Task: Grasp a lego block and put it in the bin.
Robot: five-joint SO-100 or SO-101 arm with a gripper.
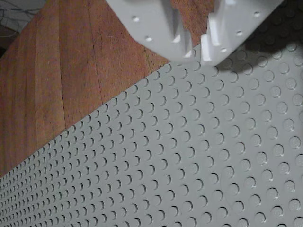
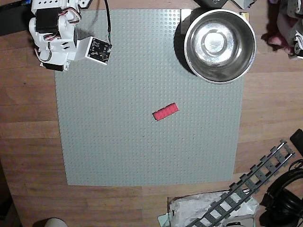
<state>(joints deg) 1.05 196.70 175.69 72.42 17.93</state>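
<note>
The white end effector (image 1: 201, 45) fills the top of the wrist view, its two fingers nearly together with nothing between them, above the grey studded baseplate (image 1: 189, 156) at its edge with the wooden counter (image 1: 61, 66). In the overhead view, the red lego block (image 2: 165, 112) lies near the baseplate's middle, well apart from the steel bin (image 2: 220, 45) at its upper right corner.

The counter (image 2: 28, 142) is reddish-brown wood, planked, with visible grain and a low sheen. On it lies a matt grey plastic baseplate (image 2: 118, 151), evenly studded. At its 1 o'clock corner the bin (image 2: 189, 52) is polished, mirror-bright steel. The lego block (image 2: 165, 112) looks like smooth red-pink plastic. The gripper (image 1: 201, 45) is matt white plastic.
</note>
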